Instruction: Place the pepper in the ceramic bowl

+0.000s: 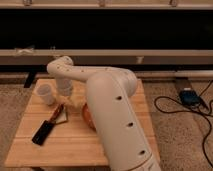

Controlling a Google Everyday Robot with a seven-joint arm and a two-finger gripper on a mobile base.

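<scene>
Nearest, a thick white arm (112,115) is seen rising from the bottom edge, where it is cut off, and crossing a wooden desk (75,147). Much of the desk's right half is covered by it.

At the front left of the desk, one flat black object (44,131) is laid at a slant. Just beyond its far end, one red pepper (58,111) is seen lying on the desk, beside a small pale scrap (63,118) that is hard to make out.

To the right of the pepper, one orange-brown bowl (87,116) is set. Only its left edge is shown, and the rest is hidden behind the arm.

The tool (71,102) is pointed down just behind the pepper and between it and the bowl, close to both. Whether it is open or closed cannot be told, and nothing can be seen held in it.

One white cup (46,93) is stood upright at the back left, beside the tool.

Farther right, on the floor, black cables (170,107) and one blue box (188,96) are seen.
</scene>
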